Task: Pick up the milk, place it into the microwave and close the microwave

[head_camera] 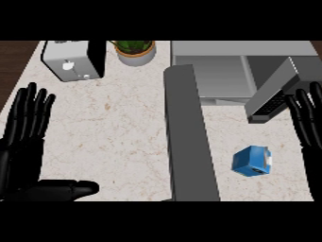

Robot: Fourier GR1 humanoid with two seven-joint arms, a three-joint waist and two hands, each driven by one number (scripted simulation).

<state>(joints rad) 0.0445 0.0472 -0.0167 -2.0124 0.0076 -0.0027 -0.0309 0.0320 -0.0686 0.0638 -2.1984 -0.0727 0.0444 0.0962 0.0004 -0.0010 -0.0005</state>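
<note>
A small blue milk carton (252,160) stands on the marble counter at the lower right. Behind it the grey microwave (226,71) is open, and its door (190,137) swings out toward me as a long grey slab left of the carton. My right hand (318,120) is open, fingers straight, just right of and above the carton, not touching it. At the left edge my left hand (20,137) rests open, fingers up and thumb spread out below.
A silver toaster (71,59) stands at the back left, with a potted plant (135,49) beside it. The microwave's control panel (275,92) slants at the right. Dark wood floor shows beyond the counter's left and right edges.
</note>
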